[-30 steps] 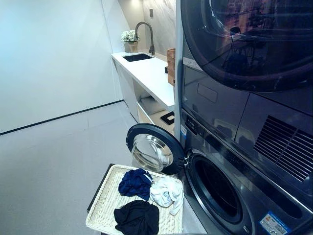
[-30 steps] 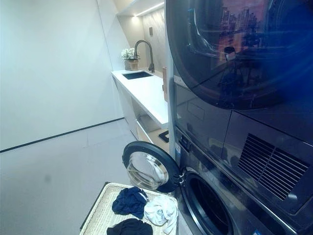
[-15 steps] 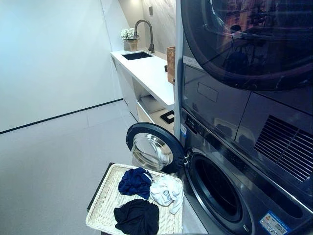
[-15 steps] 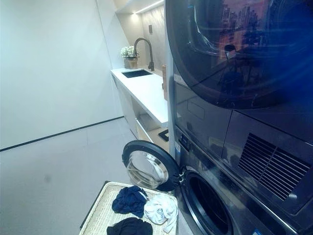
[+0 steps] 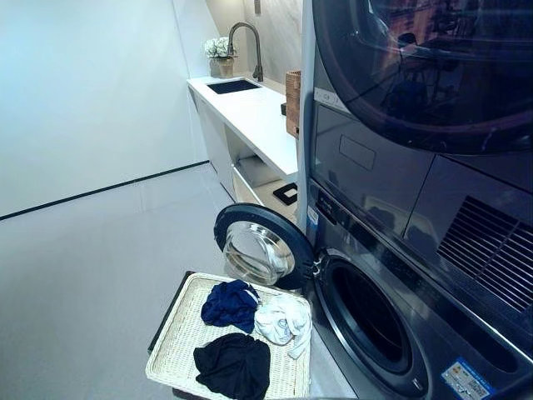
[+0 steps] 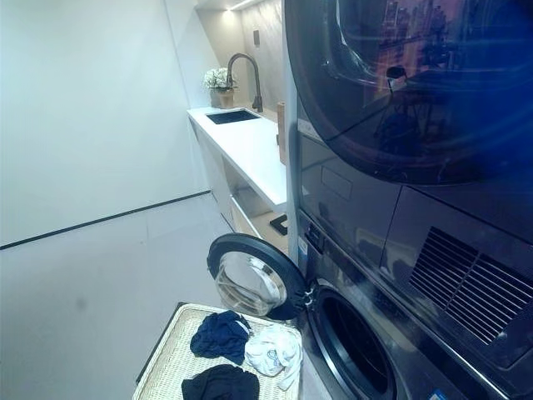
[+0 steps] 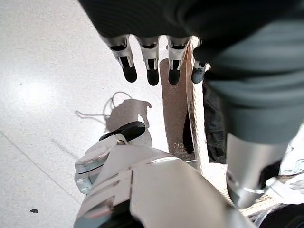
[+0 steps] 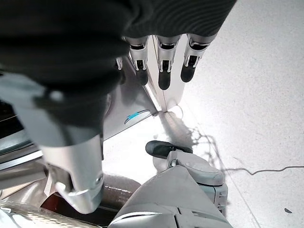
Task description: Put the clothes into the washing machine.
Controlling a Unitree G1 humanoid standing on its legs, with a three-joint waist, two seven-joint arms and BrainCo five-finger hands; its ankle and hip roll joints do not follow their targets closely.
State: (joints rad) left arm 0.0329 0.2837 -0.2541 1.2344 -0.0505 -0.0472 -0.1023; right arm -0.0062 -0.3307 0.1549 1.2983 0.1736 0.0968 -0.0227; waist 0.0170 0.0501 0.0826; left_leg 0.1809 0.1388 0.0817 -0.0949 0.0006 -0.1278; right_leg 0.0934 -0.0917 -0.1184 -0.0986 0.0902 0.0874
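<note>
Three garments wait in the wicker tray just beside the washing machine's open door: navy, white, black. Your left hand and right hand hang with fingers straight and relaxed, empty. Watch the door: I judge a reach toward the drum could clip it, or snag the tray's rim. Stickers on the washer show, but you can't read them.
</note>
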